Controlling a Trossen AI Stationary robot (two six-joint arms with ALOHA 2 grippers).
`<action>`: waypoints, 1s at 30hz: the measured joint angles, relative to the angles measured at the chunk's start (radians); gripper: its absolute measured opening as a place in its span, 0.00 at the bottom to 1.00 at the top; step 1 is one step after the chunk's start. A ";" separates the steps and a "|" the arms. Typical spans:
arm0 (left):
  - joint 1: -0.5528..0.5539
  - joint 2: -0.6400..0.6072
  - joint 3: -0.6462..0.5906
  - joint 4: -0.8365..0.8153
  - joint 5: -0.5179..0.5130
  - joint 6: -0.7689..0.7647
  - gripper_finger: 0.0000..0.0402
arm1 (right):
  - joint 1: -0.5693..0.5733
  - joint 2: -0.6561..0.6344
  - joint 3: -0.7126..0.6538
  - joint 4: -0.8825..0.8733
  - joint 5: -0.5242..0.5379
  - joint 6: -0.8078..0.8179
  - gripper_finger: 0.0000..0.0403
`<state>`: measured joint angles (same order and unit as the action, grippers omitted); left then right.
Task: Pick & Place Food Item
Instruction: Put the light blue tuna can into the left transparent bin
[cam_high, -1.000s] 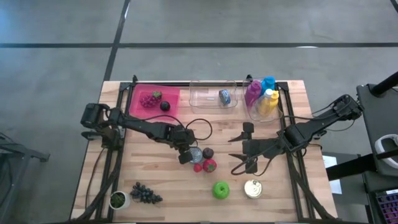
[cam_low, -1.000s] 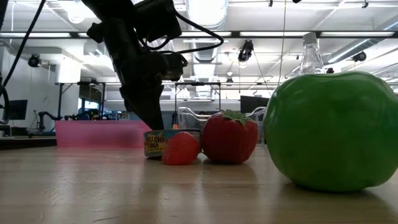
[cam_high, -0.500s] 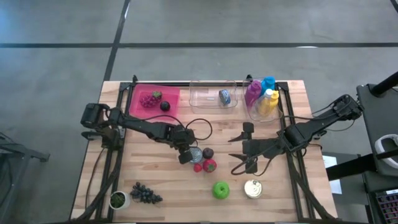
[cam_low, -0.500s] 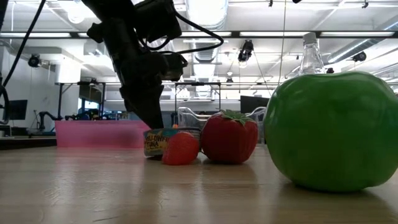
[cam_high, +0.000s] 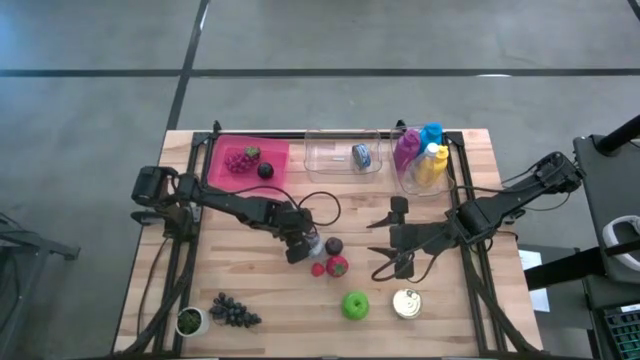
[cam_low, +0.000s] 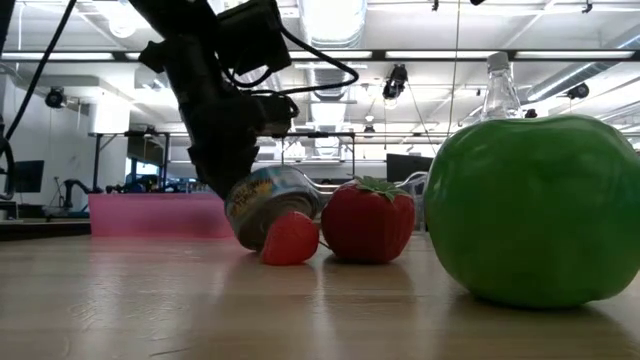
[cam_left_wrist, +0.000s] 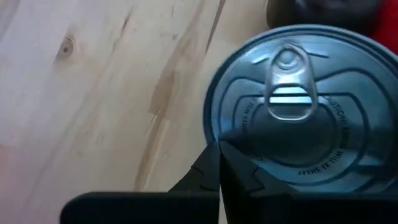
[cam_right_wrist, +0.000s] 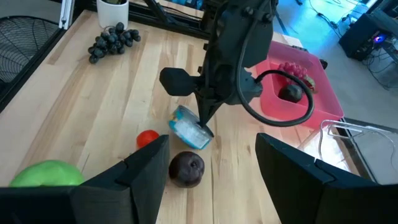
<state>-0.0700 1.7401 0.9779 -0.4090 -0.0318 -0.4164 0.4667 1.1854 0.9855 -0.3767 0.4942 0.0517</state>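
A small tuna can (cam_high: 311, 243) with a pull-tab lid sits tilted in my left gripper (cam_high: 300, 246) near the table's middle; it also shows in the low view (cam_low: 270, 206) and the right wrist view (cam_right_wrist: 189, 129). Beside it lie a small red round fruit (cam_high: 317, 268), a strawberry (cam_high: 338, 265) and a dark plum (cam_high: 334, 246). My right gripper (cam_high: 388, 240) hovers open to the right of these, touching nothing. A pink tray (cam_high: 270, 150) at the far left holds a raspberry-like fruit and a dark fruit. My left gripper is shut on the tuna can at the lid's rim (cam_left_wrist: 214, 134). One finger (cam_left_wrist: 219, 177) lies over the lid's edge; the other is just outside the can's rim. The fingers come from above, slanting down. The can is tilted, lid facing up and sideways, and whether its lower edge (cam_low: 245, 238) touches the table I cannot tell.
A green apple (cam_high: 354, 305) and a second can (cam_high: 406, 303) stand near the near edge, grapes (cam_high: 232, 312) and a small potted plant (cam_high: 189, 321) at the near left. A clear tray (cam_high: 330, 158) holding a can and a bin of bottles (cam_high: 422, 155) line the far edge.
The tuna can stood flat on the table beside the red fruit; it is now tipped up at an angle in my left gripper. My right arm has kept still.
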 joint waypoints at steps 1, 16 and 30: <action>0.000 0.000 0.000 -0.001 0.000 0.000 0.00 | 0.000 0.000 0.000 0.000 0.000 0.000 0.58; 0.000 0.004 -0.004 0.033 -0.005 0.000 0.00 | 0.000 0.000 0.000 0.000 0.000 0.000 0.58; 0.010 0.056 -0.005 0.035 0.017 0.008 0.00 | 0.000 0.000 0.000 -0.001 0.000 0.000 0.58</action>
<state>-0.0597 1.7966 0.9733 -0.3738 -0.0144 -0.4088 0.4664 1.1854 0.9855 -0.3775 0.4938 0.0513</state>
